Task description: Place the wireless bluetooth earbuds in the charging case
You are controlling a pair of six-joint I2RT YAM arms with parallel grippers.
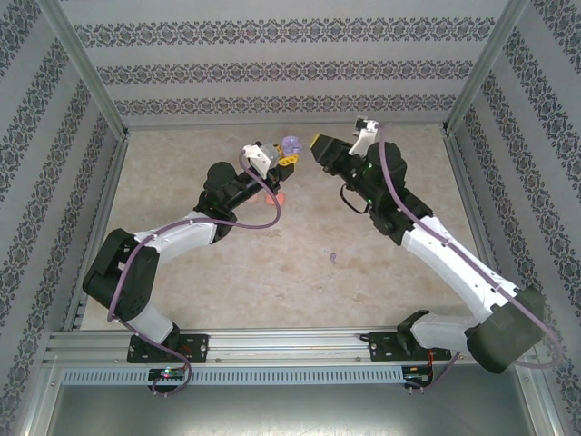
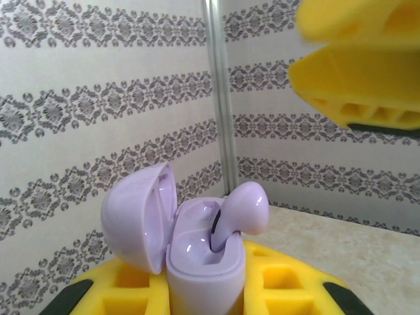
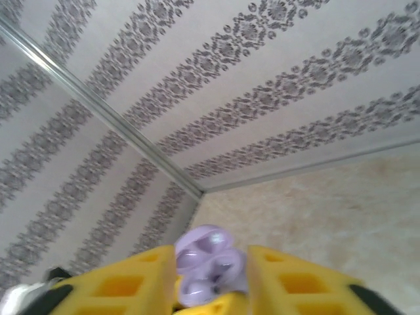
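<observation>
Meeting toward 12 o'clock over the beige speckled tabletop (image 1: pixel 363 272), the left gripper (image 1: pixel 284 155) clamps a lilac plastic charging case (image 2: pixel 203 266), lid open; the right gripper (image 1: pixel 316 143), narrowly parted and empty, hangs at its 3 o'clock. A purple bean-shaped earbud (image 2: pixel 244 210) stands half-seated in the case.

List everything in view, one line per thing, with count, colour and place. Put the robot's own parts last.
charging case: one, lilac, lid open, held upright in the left gripper
earbud in case: one, lilac, standing half out of its well
loose earbud: one, purple, tiny, mid table
pink item: one, salmon-pink, on the table, partly hidden under the left arm; too hidden to identify
table: one, mottled beige
walls: grey-patterned, on three sides
left gripper: one, yellow fingers, shut on the charging case
right gripper: one, yellow fingers, jaws apart, close to the case's right
</observation>
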